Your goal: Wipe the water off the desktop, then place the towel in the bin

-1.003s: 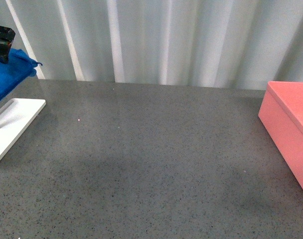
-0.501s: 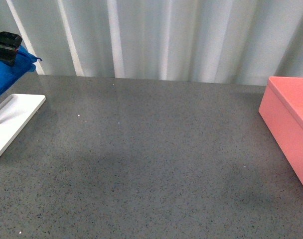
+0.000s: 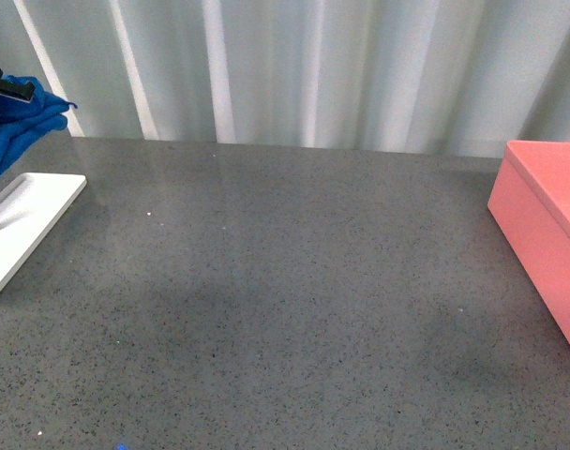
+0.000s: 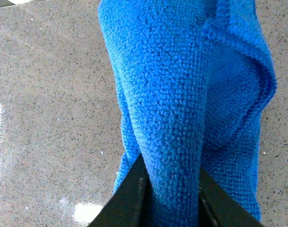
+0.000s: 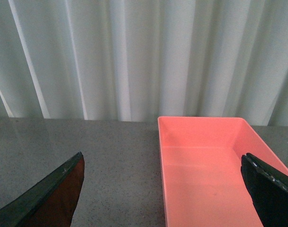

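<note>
Pleated white curtain [image 3: 313,75] fills the whole back of the shot, and below it the speckled grey surface [image 3: 294,309] takes up pretty much everything else. Can't honestly spot a puddle on it, just soft glare, so no idea which patch is wet.

Next biggest is the pink bin [image 5: 205,170], parked at the far right of the surface, open top up. The right wrist view shows nothing in it, which makes sense if it's the drop-off for after the wiping. Over at the left edge sits a flat white stand [image 3: 22,225]. I'd guess that's where the cloth lives.

The blue towel [image 4: 182,94] is up at the far left near that stand, hanging in loose folds and looking clear of the surface. It hung like that already, and the left claw [image 4: 172,203] is only just closing on 1 bunched bit between its 2 fingers, so the rest is free to drape and drag flat for a wipe. The right claw [image 5: 162,158] is spread wide with nothing in it, facing the bin and out of the way. My read: wiping not yet begun.
</note>
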